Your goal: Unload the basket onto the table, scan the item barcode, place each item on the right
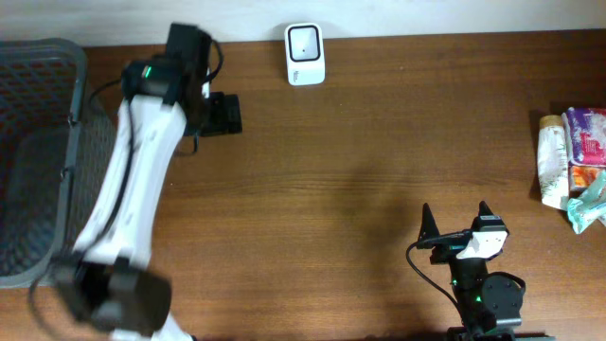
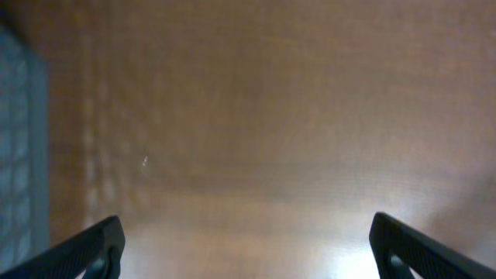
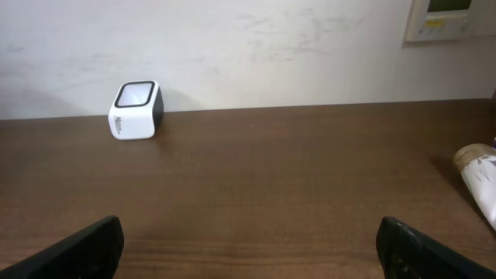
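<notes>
A white barcode scanner [image 1: 305, 54] with a dark window stands at the table's back edge; it also shows far left in the right wrist view as a scanner [image 3: 136, 110]. Grocery items lie at the right edge: a white tube [image 1: 552, 161], a pink and purple packet [image 1: 587, 133] and a teal packet [image 1: 589, 204]. The tube's end [image 3: 480, 178] shows in the right wrist view. My right gripper [image 1: 456, 216] [image 3: 252, 248] stands open and empty near the front edge, left of the items. My left gripper [image 1: 225, 114] [image 2: 248, 248] is open over bare wood left of the scanner.
A grey mesh basket [image 1: 38, 161] fills the far left of the table, and its wall [image 2: 19, 155] shows in the left wrist view. The left arm [image 1: 133, 189] stretches from the front left corner toward the back. A pale wall rises behind the table.
</notes>
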`<action>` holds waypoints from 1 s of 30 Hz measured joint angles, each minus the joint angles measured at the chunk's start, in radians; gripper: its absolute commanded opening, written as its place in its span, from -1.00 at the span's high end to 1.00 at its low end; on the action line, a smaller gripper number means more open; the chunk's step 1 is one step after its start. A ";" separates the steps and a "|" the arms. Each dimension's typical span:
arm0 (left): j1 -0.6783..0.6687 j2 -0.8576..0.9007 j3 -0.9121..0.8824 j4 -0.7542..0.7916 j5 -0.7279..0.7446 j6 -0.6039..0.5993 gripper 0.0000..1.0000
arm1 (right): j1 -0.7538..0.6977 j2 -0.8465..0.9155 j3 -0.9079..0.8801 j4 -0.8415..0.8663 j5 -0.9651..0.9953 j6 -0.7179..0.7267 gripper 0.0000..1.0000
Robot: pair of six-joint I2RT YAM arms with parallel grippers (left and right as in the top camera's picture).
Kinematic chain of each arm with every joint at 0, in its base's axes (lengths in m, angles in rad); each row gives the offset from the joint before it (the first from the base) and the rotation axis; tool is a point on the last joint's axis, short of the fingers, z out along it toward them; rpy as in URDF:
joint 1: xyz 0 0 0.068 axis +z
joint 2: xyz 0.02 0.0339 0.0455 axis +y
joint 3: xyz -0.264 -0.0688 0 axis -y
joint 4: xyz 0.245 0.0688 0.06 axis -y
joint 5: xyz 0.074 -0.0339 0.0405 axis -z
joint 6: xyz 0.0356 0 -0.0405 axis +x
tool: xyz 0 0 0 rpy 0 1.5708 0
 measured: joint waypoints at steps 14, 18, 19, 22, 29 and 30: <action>-0.001 -0.801 -0.991 0.340 -0.009 0.001 -0.98 | 0.000 -0.003 0.000 0.000 0.000 0.001 -0.97; -0.001 -0.810 -1.022 0.392 -0.008 0.001 -0.98 | 0.000 -0.003 0.000 0.000 0.000 0.001 -0.98; -0.001 -0.838 -1.063 0.453 -0.008 0.001 -0.98 | 0.000 -0.003 0.000 0.000 0.000 0.000 -0.97; -0.001 -1.014 -1.245 0.670 0.005 0.001 -0.98 | 0.000 -0.003 0.000 0.000 0.000 0.000 -0.97; 0.004 -1.386 -1.526 1.079 0.074 0.043 -0.98 | 0.000 -0.003 0.000 0.000 0.000 0.000 -0.97; 0.018 -1.426 -1.571 1.134 0.087 0.054 -0.98 | 0.000 -0.003 0.000 0.000 0.000 0.000 -0.97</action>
